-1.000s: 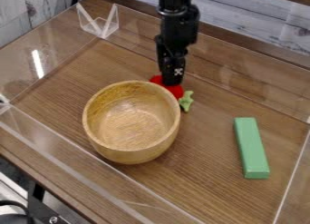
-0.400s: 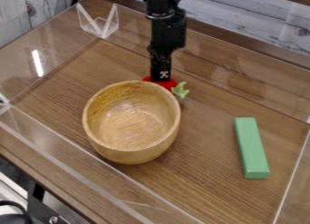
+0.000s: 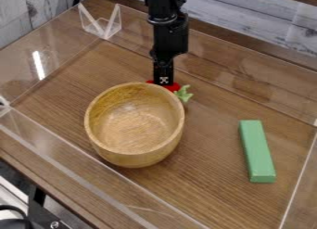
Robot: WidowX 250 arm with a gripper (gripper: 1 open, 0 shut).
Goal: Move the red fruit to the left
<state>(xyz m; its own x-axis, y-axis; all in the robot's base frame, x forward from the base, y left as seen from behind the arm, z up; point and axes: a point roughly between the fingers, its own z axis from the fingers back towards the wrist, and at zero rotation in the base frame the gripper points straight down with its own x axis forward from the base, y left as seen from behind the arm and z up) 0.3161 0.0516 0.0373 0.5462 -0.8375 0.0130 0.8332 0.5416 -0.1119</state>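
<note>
- Shifted a touch leftward since a second ago: the gripper (image 3: 166, 78) and, with it, the fruit (image 3: 171, 85), whose green leaf is now drawn nearer the bowl (image 3: 129, 155).
- Gripper is pointed straight down, jaws pinched narrow on the fruit.
- Fruit is found just behind the bowl's far right rim, low at the table (image 3: 210, 191), with red showing at the fingertips and the leaf poking out rightward.
- Block (image 3: 257, 150) is seen lying flat, well apart, right of the bowl.
</note>
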